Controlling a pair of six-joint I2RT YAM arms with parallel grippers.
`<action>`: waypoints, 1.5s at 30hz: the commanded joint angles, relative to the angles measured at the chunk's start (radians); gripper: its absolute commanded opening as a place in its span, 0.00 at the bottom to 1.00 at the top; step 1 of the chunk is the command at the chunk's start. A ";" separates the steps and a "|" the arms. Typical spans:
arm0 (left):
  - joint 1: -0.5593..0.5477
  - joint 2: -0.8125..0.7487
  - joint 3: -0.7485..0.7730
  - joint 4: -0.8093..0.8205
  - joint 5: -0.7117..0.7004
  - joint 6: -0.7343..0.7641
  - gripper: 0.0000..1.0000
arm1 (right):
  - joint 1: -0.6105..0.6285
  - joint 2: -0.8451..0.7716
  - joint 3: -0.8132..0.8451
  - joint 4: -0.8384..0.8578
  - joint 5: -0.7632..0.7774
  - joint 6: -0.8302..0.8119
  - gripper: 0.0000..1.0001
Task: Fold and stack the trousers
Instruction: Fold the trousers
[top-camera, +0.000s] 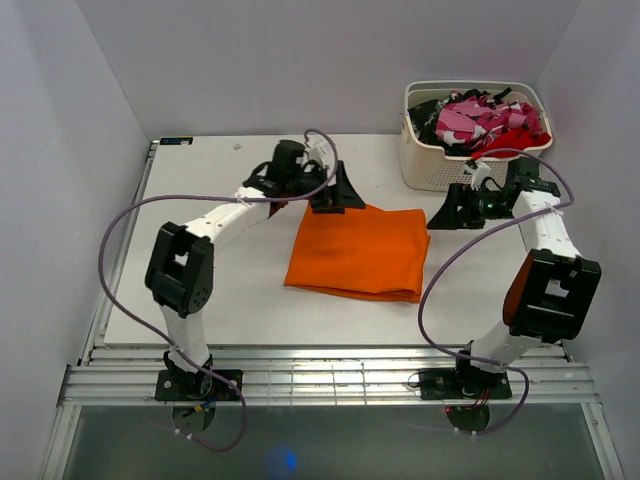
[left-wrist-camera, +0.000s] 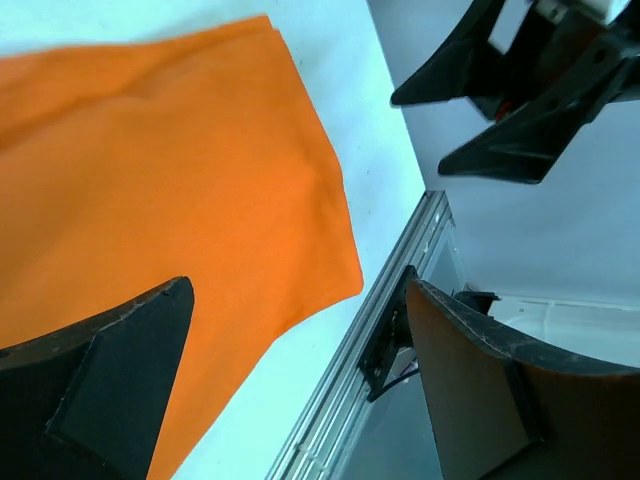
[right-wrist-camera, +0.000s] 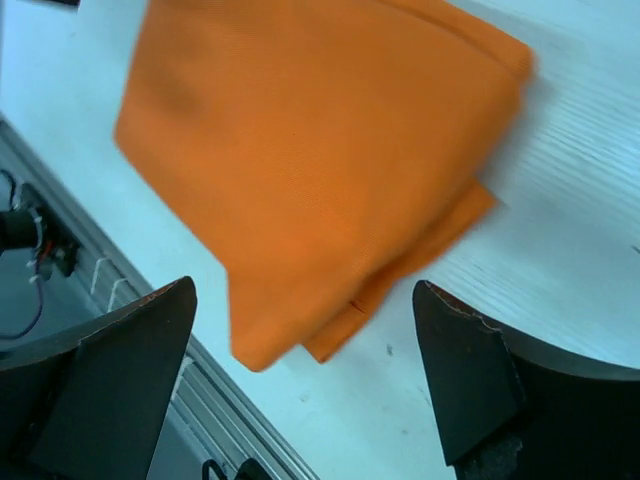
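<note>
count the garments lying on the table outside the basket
1: the folded orange trousers lie in the middle of the table. Other clothes are heaped in the white basket at the far right corner, and more may be hidden in that heap.

In the overhead view the white tabletop (top-camera: 227, 295) lies bare across the left half of the frame and along the bottom strip. The folded bright-orange cloth trousers (top-camera: 360, 250) take up the centre. At upper right a cream perforated plastic basket (top-camera: 425, 170) heaped with clothes blocks the corner. The right gripper (top-camera: 450, 213), jaws spread, fills the narrow gap between basket and trousers. The left gripper (top-camera: 335, 192), jaws also spread, hangs at the cloth's upper left corner. White walls (top-camera: 60, 150) close in left, right and top.
</note>
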 joint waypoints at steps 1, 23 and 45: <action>0.134 -0.107 -0.105 0.032 0.233 0.119 0.98 | 0.135 0.018 0.028 -0.067 -0.183 0.025 0.92; 0.335 -0.023 -0.736 0.387 0.263 -0.022 0.59 | 0.250 0.348 -0.176 0.017 0.112 0.004 0.75; -0.137 -0.195 -0.106 -0.237 -0.684 0.148 0.86 | 0.259 0.105 -0.231 -0.063 0.245 -0.039 0.61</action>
